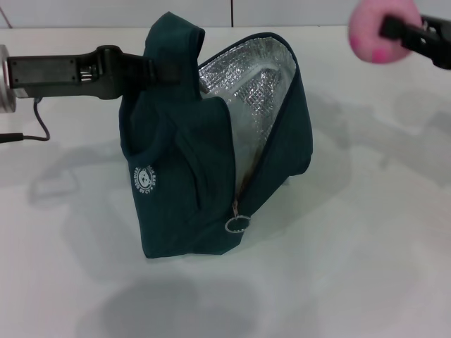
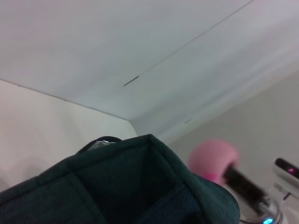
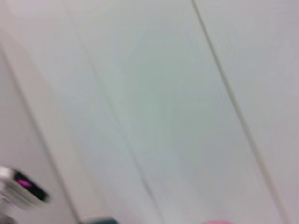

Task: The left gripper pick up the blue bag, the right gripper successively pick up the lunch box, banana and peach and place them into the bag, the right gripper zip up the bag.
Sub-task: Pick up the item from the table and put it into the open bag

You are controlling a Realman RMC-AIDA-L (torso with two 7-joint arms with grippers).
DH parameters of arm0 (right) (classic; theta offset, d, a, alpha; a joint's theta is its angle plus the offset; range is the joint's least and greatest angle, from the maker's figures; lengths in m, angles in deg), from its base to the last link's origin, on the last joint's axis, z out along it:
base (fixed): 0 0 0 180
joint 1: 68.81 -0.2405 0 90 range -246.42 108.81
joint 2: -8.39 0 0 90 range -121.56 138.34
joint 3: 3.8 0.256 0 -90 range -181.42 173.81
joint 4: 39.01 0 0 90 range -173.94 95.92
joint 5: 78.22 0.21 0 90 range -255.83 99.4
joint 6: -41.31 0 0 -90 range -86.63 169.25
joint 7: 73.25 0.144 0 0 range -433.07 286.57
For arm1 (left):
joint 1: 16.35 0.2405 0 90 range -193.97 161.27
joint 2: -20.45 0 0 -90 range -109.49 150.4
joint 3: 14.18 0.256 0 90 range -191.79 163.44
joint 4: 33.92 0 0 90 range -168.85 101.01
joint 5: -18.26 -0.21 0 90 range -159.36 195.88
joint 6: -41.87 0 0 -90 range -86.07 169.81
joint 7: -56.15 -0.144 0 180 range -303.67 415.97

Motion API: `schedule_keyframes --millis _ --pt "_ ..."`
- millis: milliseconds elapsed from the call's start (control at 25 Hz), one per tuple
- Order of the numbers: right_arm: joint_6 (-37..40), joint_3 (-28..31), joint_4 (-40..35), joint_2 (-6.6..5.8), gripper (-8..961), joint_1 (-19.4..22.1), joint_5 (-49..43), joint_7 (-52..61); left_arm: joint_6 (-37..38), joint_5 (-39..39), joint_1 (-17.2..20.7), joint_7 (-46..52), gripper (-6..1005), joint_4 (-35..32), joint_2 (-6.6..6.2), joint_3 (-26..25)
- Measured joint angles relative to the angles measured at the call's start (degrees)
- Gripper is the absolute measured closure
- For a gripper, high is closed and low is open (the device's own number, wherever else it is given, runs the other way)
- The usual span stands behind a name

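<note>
At eleven o'clock we see the left gripper clamped on the blue bag by its handle — holding the silver-lined mouth open. At two o'clock the right gripper grips the peach — raised, clear of the opening.

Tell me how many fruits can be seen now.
1. The peach is held in the air by the right gripper, to the right of the blue bag. Other fruit may be hidden inside the bag.
</note>
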Motion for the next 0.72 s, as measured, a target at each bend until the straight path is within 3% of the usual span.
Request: schedule_keyframes --millis 280,640,720 --pt "4.0 -7.3 4.7 0.44 726 -7.7 1.4 -0.4 0.1 0.0 0.2 0.2 891 0.0 -0.01 -0.1" --pt "-6.6 -15.4 10.7 0.8 797 -16.4 1.3 -1.7 0.1 0.0 0.1 0.0 890 0.0 0.08 -0.1" --pt "-7.4 -16.4 11.0 0.74 766 -17.3 1.1 -1.7 0.1 0.0 0.1 -0.1 889 0.0 0.08 -0.1"
